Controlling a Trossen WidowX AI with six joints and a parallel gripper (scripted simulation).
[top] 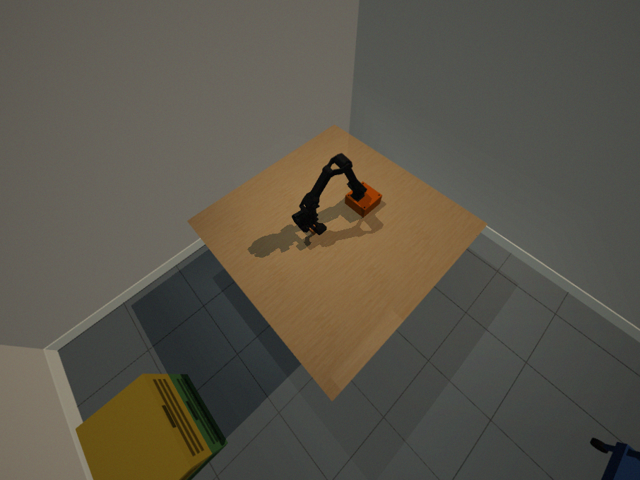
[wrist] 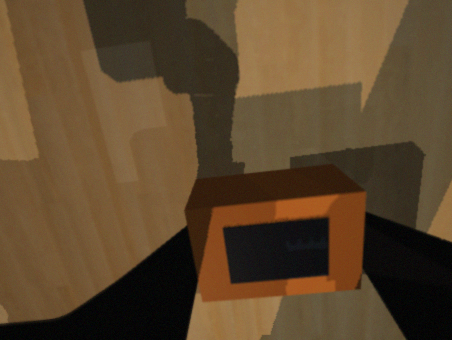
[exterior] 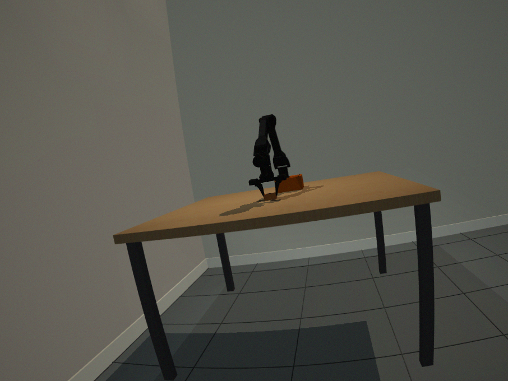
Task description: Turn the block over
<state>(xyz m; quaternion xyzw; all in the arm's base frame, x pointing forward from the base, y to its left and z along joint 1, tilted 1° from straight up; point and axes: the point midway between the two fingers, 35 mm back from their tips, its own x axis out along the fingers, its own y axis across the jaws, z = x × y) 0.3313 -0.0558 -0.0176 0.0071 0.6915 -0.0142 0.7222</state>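
Observation:
An orange block (wrist: 345, 240) (exterior: 269, 196) sits on the wooden table (top: 362, 289) (exterior: 349, 196). Its marked side, a dark rectangle (wrist: 277, 250), faces up toward the wrist camera. My gripper (wrist: 270, 226) (exterior: 269, 196) points down and is shut on the block, with one black finger against each short side. In the top view the gripper mostly hides the block. The block's underside is hidden.
The arm's orange base box (top: 369, 198) (exterior: 292, 183) stands on the table behind the gripper. A yellow and green box (top: 128, 423) and a blue object (top: 622, 462) are on the floor, away from the table.

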